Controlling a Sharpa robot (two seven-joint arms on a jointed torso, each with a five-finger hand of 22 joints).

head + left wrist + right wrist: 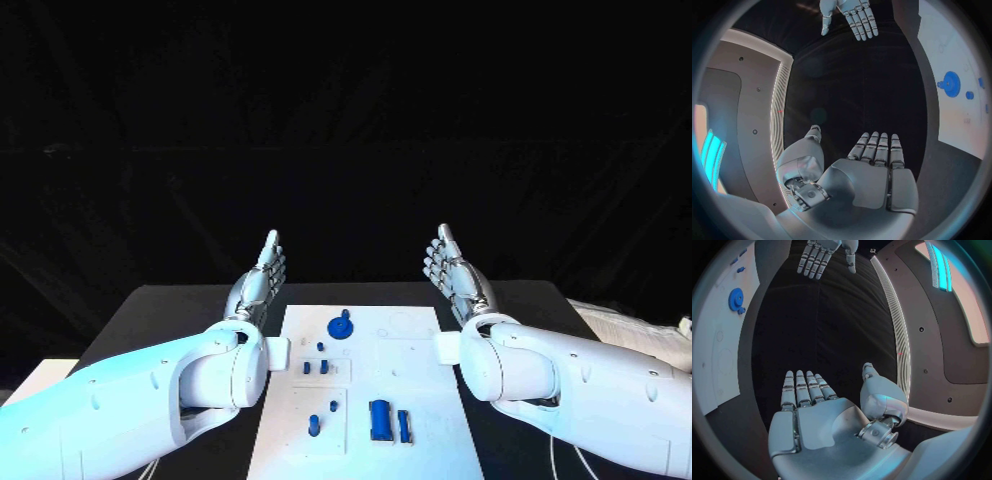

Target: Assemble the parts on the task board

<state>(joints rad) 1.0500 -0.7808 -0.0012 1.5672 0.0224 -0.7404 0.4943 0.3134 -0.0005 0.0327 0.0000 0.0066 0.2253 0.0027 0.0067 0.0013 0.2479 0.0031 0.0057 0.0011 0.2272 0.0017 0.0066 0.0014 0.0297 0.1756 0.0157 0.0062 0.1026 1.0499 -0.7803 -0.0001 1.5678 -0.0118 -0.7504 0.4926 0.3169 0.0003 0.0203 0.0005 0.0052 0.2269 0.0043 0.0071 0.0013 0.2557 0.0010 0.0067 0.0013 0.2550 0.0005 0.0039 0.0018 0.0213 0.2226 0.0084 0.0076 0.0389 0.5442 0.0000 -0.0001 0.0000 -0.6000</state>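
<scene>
White task board [411, 330] with blue parts [381, 419] between the empty, flat-fingered left hand [257, 283] and right hand [459, 270].

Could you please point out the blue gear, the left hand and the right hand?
blue gear [340, 326], head view, its round face.
left hand [260, 275], head view, its middle.
right hand [459, 272], head view, its middle.

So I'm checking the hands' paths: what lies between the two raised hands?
In the head view, the far end of the white task board lies between the left hand and right hand, carrying a round blue gear.
</scene>
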